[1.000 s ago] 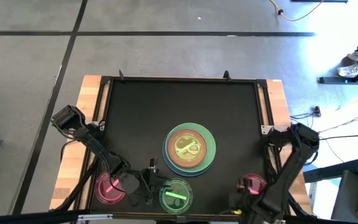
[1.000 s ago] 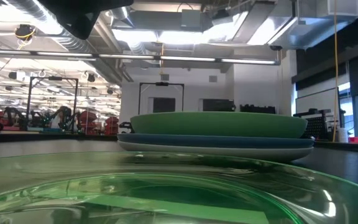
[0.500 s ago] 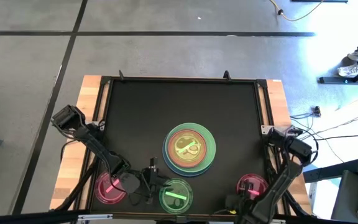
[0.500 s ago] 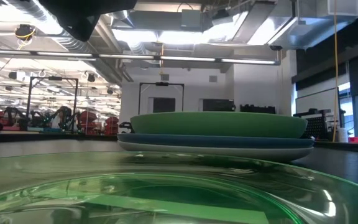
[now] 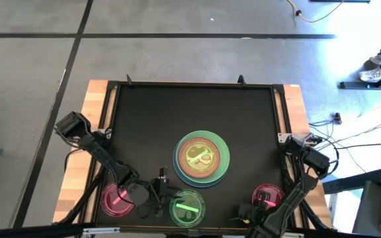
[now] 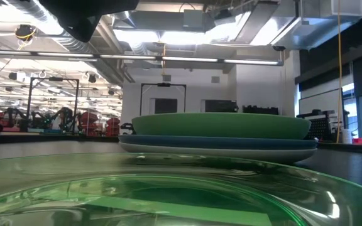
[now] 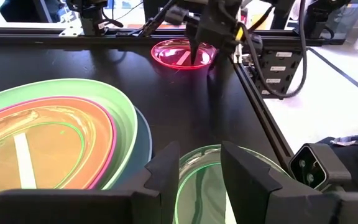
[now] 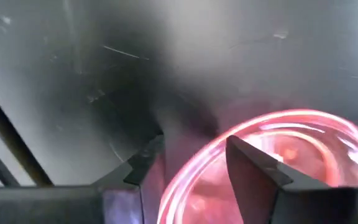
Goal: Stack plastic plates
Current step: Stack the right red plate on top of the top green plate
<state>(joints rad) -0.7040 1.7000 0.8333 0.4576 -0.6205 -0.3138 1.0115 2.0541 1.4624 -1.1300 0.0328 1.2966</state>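
1. A stack [image 5: 202,157] has been built near the middle of the black table [image 5: 177,112]: from the low view, a white plate lies at the bottom, a blue one on it and a green one above; from the high view, an orange plate and a clear green dish with a bright bar sit on top.
2. Three small dishes are left unstacked along the near edge — a pink dish [image 5: 116,198] at the left, a green dish [image 5: 187,207] in the middle and a second pink dish [image 5: 268,196] at the right. The task is judged a little past halfway.
3. All plates lie flat, rims up. Being round, they have no long axis of their own; only the bright bars give one — on the middle green dish the bar runs roughly across the table.
4. The left gripper [image 7: 197,177] is set over the rim of the middle green dish, its jaws spread either side of that rim and not yet pressed on it.
5. The right gripper [image 8: 188,162] is likewise straddling the rim of the right-hand pink dish, jaws apart — no pinch is seen.
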